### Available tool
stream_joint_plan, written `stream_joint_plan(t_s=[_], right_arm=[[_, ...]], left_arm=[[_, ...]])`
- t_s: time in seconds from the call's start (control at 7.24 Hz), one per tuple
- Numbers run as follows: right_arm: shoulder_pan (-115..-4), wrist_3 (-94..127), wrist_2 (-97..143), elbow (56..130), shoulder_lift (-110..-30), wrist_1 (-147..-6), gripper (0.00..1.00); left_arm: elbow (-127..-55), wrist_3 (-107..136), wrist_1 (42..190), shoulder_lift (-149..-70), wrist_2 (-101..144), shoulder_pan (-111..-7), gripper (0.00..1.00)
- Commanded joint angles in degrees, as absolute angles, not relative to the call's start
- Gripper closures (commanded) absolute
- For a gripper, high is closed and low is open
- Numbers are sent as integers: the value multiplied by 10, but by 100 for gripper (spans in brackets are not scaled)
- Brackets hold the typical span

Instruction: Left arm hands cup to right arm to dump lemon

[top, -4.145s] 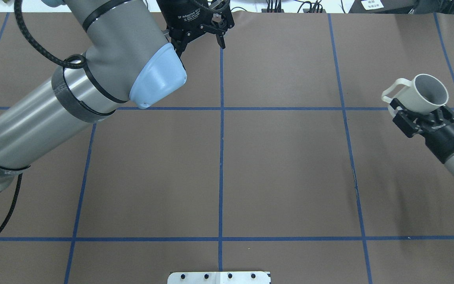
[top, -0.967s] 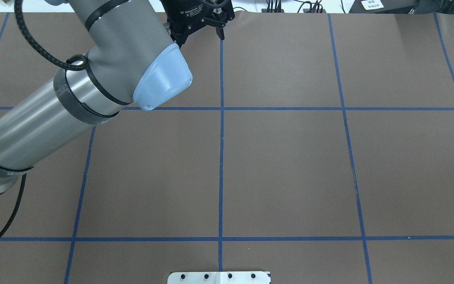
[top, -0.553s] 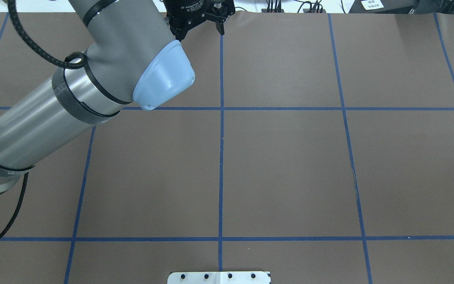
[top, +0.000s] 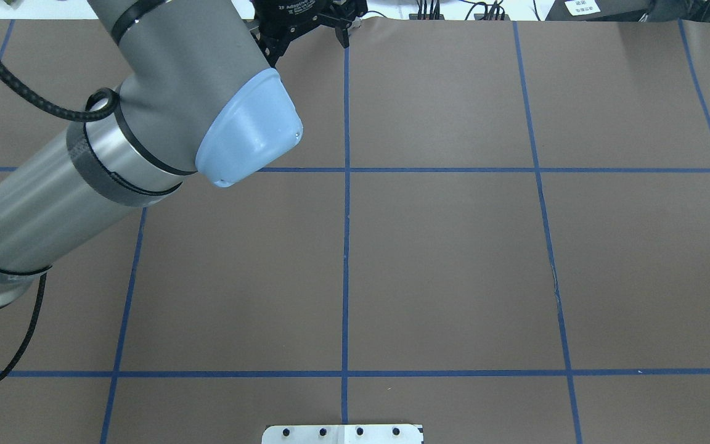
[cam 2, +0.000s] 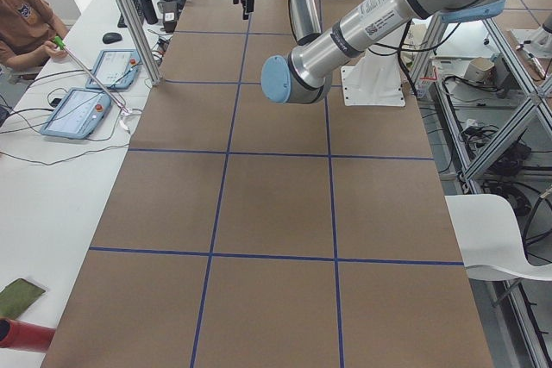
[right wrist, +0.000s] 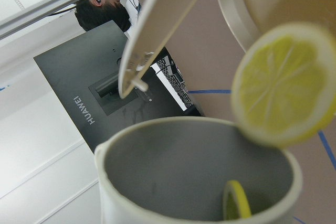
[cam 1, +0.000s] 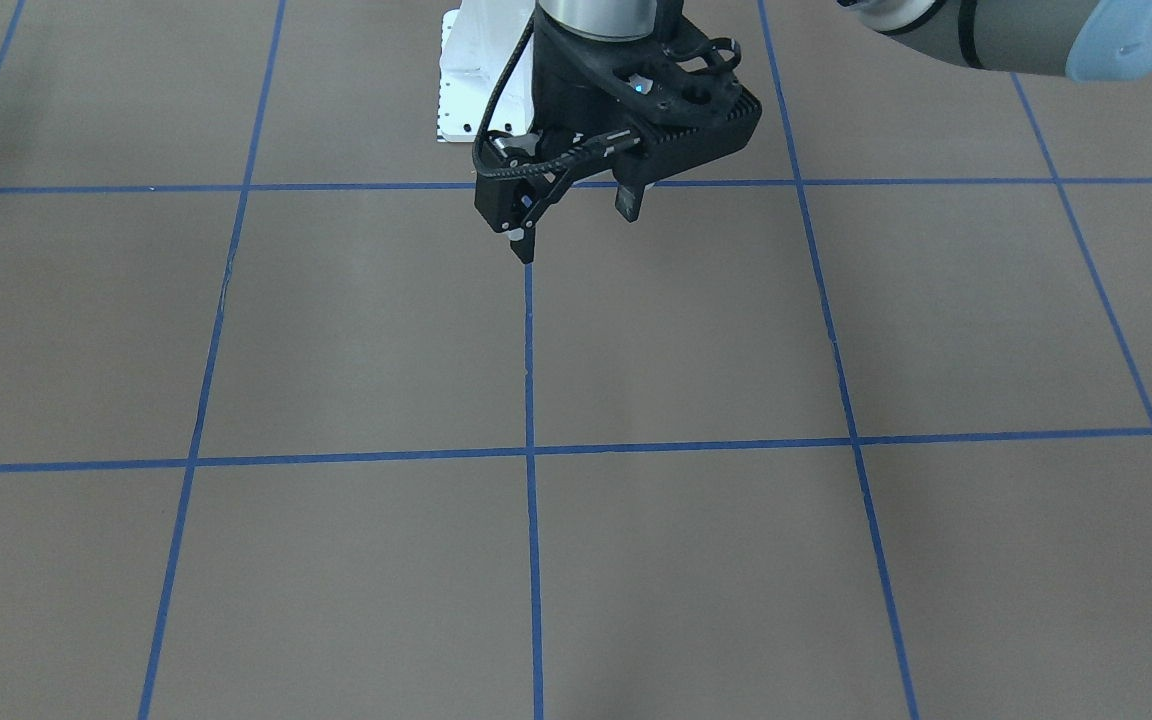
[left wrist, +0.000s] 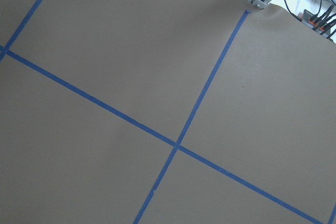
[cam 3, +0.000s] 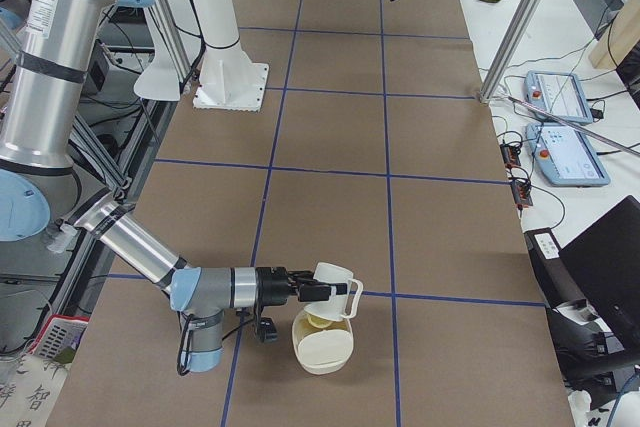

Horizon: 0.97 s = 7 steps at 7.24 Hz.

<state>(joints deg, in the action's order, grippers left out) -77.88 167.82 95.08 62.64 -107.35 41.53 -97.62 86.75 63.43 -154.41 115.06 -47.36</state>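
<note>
In the exterior right view my right gripper [cam 3: 305,290] is at the cream-white cup [cam 3: 337,282], which hangs tipped mouth-down just above a larger cream container [cam 3: 322,349] on the table. I cannot tell from this view whether the gripper is shut. In the right wrist view a lemon slice [right wrist: 286,85] is at the cup's rim [right wrist: 231,19], over the container [right wrist: 173,166]. A second slice [right wrist: 236,200] lies inside the cup. My left gripper [cam 1: 576,225] is open and empty above the table's far middle. It also shows in the overhead view [top: 309,37].
The brown mat has a blue tape grid [top: 346,169]. A white base plate [top: 342,433] sits at the robot's edge. Tablets [cam 3: 565,157] and a frame post [cam 3: 520,17] line the operators' side. A dark monitor [right wrist: 94,98] stands beyond the container.
The right arm, which held the cup in the overhead view 4.1 s ago, has left that view. The left gripper has drifted toward the far edge, still open.
</note>
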Motion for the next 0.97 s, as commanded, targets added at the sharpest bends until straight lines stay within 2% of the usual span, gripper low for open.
stream_joint_plan(t_s=[0.0,0.55,0.83], right_arm=[[-780,1715,950,627,-1074,423,75],[-780,1745,947,627,-1071,426,75],[-780,1739,952,649,-1057,421,75]], left_arm=[[-978,868,633,-1545,1147,-471,0],[-978,868,631,-1547,1136,-467,0],[-978,865,625,-1550,1136,-467,0]])
